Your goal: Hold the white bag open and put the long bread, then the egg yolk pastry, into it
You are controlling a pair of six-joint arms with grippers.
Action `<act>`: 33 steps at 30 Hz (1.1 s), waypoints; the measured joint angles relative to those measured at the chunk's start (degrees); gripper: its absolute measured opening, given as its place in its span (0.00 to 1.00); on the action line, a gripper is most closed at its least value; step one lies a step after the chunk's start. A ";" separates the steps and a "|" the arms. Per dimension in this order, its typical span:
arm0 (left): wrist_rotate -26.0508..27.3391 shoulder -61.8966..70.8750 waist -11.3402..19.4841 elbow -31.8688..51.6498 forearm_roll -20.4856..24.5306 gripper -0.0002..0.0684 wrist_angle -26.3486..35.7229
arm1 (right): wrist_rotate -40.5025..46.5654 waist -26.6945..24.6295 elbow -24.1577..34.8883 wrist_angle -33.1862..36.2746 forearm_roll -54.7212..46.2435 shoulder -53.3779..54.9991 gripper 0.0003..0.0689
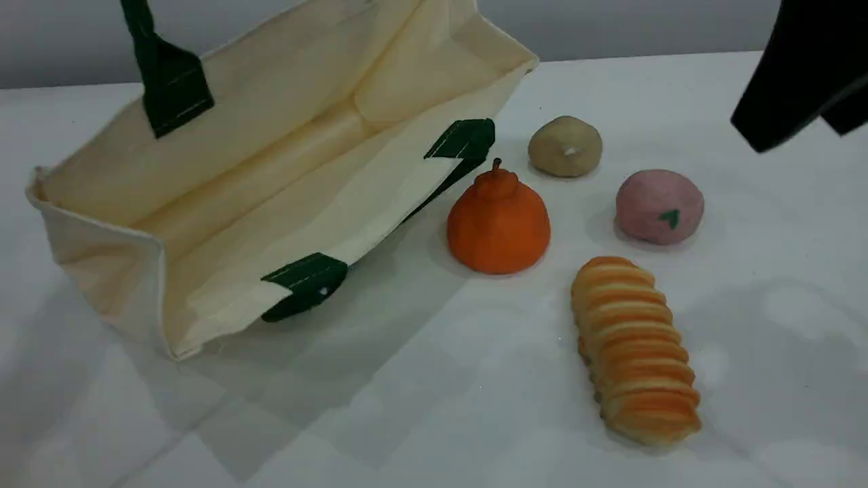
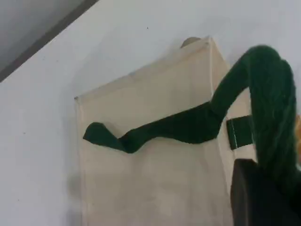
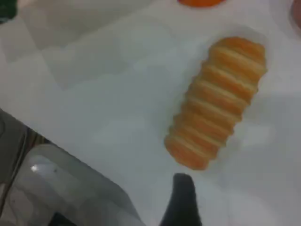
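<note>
Two pincers differ: the left pincer [image 2: 263,197] is clamped shut on a green strap handle [image 2: 188,127] of the white bag [image 1: 271,169], holding its mouth agape toward the orange pear-shaped item [image 1: 498,224], only cream lining showing inside, while the right pincer [image 3: 183,202] hangs wide open, touching nothing. The long bread [image 1: 634,349] lies on open bench [image 1: 434,407] in front and right of that item, the egg yolk pastry [image 1: 565,146] just behind-right of it.

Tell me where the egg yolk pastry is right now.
In the scene view, the egg yolk pastry sits on the table right of centre, beyond the orange pear-shaped item, between the white bag and the pink ball.
</note>
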 joint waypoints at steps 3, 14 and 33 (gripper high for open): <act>0.36 0.00 0.00 0.00 0.22 0.12 0.00 | 0.00 0.00 0.00 -1.43 0.00 2.45 0.77; 0.36 0.05 0.00 0.00 0.35 0.12 0.00 | 0.05 0.00 0.00 -5.35 0.17 9.48 0.77; 0.36 0.00 0.00 0.00 0.59 0.12 -0.05 | -2.11 0.00 0.00 -12.76 7.88 23.25 0.77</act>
